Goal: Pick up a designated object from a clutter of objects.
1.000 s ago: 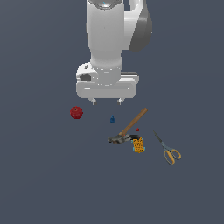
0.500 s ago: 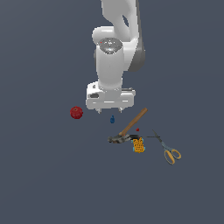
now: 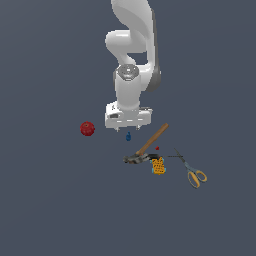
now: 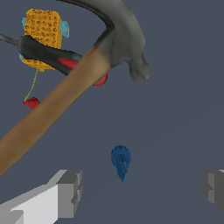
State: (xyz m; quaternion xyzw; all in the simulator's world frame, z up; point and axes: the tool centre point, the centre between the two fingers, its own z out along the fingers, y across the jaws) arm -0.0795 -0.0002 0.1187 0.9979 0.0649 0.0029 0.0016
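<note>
Red stands out first at the exterior view's left: a round ball lies alone on the dark grey floor, well apart from the rest. Next to the right hangs the white Franka arm, its gripper pointing down with the two short fingers spread wide, nothing between them. Just below the fingertips sits the tiny blue bottle-like piece, near the gripper but not touched by it. In the wrist view that same blue piece lies between the two grey fingers, clear floor on both sides of it, its narrow end pointing toward the camera.

Further right in the exterior view the wooden-handled hammer lies slantwise, its dark metal head low and toward the blue piece, the handle running up to the right. A tiny red dot lies just beside the handle. The orange patterned block sits close by the hammer head, and a dark tool with red on its grip crosses it in the wrist view. Rightmost lie the yellow-handled scissors, blades pointing up and to the left
</note>
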